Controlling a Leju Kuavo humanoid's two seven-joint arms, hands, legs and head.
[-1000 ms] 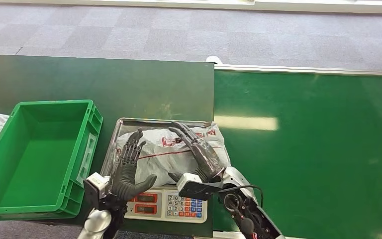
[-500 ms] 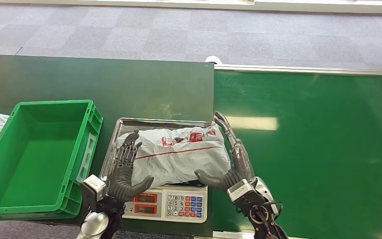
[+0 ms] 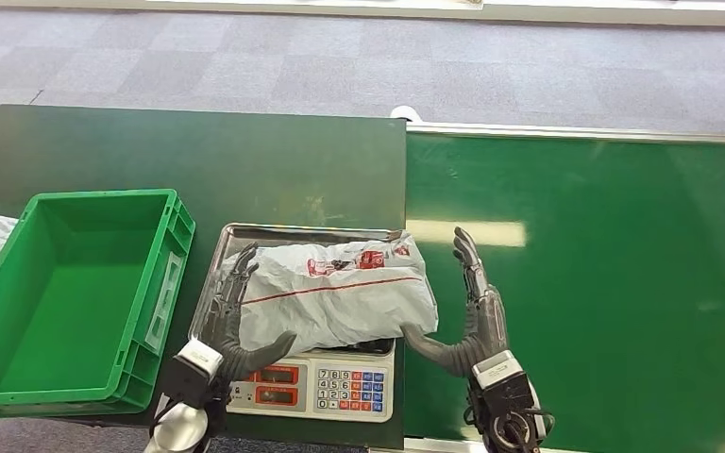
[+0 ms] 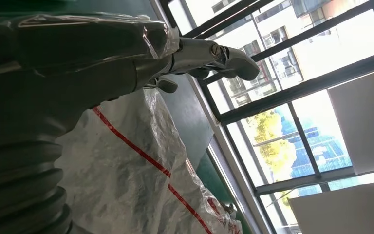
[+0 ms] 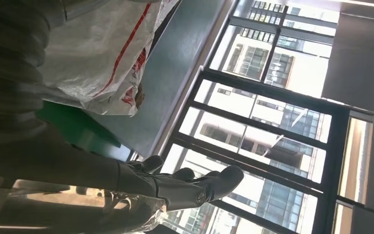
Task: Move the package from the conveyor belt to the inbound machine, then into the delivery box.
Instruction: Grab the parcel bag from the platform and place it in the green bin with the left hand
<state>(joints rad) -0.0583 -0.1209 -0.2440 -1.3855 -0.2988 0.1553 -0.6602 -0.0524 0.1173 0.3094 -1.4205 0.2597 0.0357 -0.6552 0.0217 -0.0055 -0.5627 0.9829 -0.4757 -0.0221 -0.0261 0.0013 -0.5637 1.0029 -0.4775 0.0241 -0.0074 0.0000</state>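
Head view: the package (image 3: 332,293) lies on the scale (image 3: 313,377) tray, between conveyor and box.

The weighing step looks in hand; next, both hands would need to close on the package's ends and carry it left into the green box (image 3: 19,377). The left robot hand (image 3: 231,316) rests against the package's left edge, fingers spread, thumb under the near corner, holding nothing. The right robot hand (image 3: 467,316) stands upright over the belt (image 3: 604,283), just beside the package, fingers wide, thumb pointing toward it.
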